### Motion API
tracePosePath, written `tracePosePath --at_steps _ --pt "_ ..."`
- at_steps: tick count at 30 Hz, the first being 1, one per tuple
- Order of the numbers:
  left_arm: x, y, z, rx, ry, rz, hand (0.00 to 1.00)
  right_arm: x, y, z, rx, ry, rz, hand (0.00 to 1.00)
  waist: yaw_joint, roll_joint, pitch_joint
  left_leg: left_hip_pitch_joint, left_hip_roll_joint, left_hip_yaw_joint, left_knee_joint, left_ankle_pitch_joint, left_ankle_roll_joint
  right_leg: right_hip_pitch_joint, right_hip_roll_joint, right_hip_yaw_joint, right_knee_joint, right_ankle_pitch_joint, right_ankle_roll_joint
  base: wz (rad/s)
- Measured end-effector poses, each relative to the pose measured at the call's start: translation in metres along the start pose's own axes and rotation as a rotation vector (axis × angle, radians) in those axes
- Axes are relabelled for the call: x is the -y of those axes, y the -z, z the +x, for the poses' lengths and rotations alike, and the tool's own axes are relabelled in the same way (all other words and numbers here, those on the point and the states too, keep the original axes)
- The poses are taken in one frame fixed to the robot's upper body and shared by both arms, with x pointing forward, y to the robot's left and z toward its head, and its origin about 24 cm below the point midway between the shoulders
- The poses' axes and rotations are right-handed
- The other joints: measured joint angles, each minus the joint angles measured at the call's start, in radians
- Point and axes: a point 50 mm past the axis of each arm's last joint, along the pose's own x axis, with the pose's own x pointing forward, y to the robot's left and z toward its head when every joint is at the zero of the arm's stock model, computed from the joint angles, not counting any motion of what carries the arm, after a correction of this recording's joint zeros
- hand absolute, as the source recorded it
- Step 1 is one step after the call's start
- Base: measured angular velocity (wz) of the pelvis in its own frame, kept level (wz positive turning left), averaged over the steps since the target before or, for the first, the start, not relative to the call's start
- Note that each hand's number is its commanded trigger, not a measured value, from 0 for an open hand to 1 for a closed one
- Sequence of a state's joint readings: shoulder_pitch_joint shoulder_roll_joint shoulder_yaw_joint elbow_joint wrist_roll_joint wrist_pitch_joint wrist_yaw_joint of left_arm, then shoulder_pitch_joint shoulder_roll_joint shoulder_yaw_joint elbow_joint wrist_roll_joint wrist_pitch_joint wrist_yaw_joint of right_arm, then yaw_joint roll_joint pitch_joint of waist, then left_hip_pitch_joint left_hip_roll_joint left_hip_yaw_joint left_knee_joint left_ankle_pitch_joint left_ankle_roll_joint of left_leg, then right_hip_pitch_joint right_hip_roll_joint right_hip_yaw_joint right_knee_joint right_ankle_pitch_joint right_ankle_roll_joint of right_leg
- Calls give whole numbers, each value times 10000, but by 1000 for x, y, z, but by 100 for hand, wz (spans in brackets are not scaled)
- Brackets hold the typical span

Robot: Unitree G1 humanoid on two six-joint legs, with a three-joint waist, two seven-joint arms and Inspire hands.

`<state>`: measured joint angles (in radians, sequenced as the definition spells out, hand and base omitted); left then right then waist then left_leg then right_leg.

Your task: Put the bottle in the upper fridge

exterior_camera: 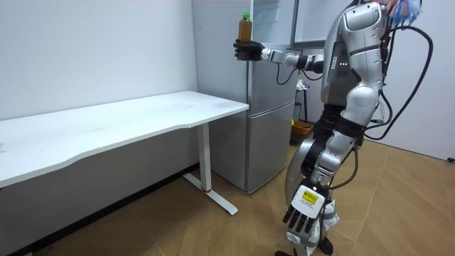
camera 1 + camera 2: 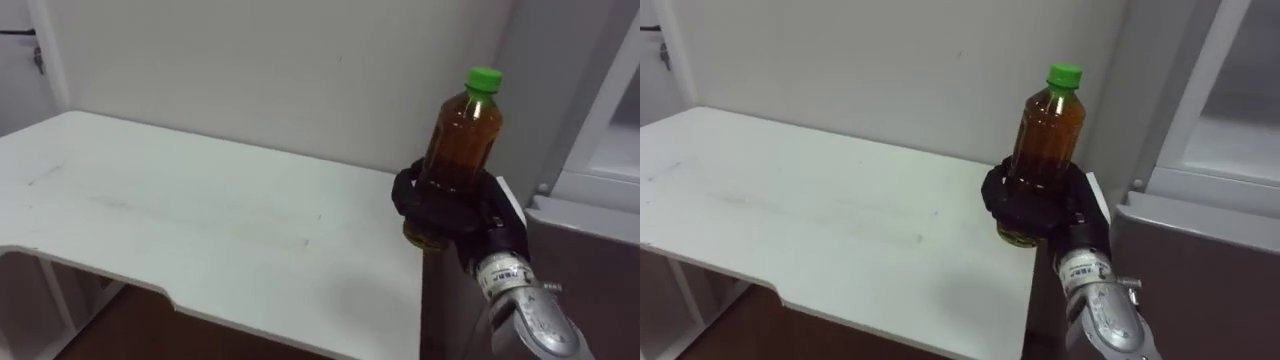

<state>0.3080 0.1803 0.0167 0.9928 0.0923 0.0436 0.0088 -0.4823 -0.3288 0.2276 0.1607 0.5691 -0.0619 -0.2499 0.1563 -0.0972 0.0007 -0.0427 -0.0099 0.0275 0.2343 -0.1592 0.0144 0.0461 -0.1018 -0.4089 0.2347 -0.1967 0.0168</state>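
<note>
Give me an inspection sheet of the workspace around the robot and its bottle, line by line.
Surface: white table, faint scuff marks.
Job's things: bottle, amber liquid, green cap, upright, held above the table's end; fridge stands beside that end, bottle not yet inside.
Clutter: nothing seen.
Grippers: right robot hand curled round the bottle's lower half; left robot hand hangs open beside the leg.
Cables: black ones looping at the robot's back and side.
Surroundings: plain wall behind the table, wood floor.
</note>
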Motion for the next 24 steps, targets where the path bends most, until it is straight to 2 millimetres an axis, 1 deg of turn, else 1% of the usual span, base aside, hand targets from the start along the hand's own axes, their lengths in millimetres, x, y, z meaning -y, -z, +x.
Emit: tracePosePath --at_steps 1,4,6,7,8,11,13,16,18,24 --pt "-1 0 0 -10 -26 -48 0 1 -6 0 244 -52 2 100 -88 4 1 59 1 0 -7 -1 0 59 7 -2 -42 3 4 0" --pt "0 2 0 -86 -11 -81 0 0 -18 0 780 -128 -48 100 -124 70 -1 229 45 83 -82 -1 1 191 44 96 -145 60 14 -8" --pt "1 3 0 -120 -25 -117 0 2 -21 0 938 -60 -100 100 -136 122 14 345 71 146 -129 -5 1 244 46 167 -147 63 18 -11" --pt "0 3 0 -126 -51 -173 0 2 -23 0 1053 -44 -339 100 -168 138 -5 349 95 176 -129 -7 2 237 49 219 -141 72 14 -10" --pt "0 3 0 -120 -70 -197 0 3 -24 0 1100 -33 -434 100 -191 155 -5 349 104 193 -127 -7 2 228 52 230 -141 80 11 -7" --pt "-2 0 0 -72 -152 -341 0 12 -28 -4 1260 -83 -725 100 -267 268 -38 315 119 242 -120 -7 2 221 62 254 -138 103 4 -3" --pt "-5 1 0 -101 -272 -543 0 18 -32 -4 1454 43 -1056 100 -437 331 -74 318 123 266 -138 -4 1 240 69 281 -133 104 2 -4" --pt "-6 2 0 -99 -332 -518 0 29 -40 -3 1753 466 -1245 100 -522 342 -82 407 134 420 -156 -3 -1 260 90 385 -122 106 0 -9" --pt "-6 3 0 -132 -318 -517 0 32 -45 -4 1901 593 -1253 100 -516 337 -80 527 138 532 -241 -3 -3 283 109 511 -118 111 -9 -17" --pt "-6 5 0 -168 -278 -513 0 39 -58 -6 2243 761 -972 100 -762 337 -72 727 164 557 -300 -27 -31 369 139 612 -173 109 -9 -5"
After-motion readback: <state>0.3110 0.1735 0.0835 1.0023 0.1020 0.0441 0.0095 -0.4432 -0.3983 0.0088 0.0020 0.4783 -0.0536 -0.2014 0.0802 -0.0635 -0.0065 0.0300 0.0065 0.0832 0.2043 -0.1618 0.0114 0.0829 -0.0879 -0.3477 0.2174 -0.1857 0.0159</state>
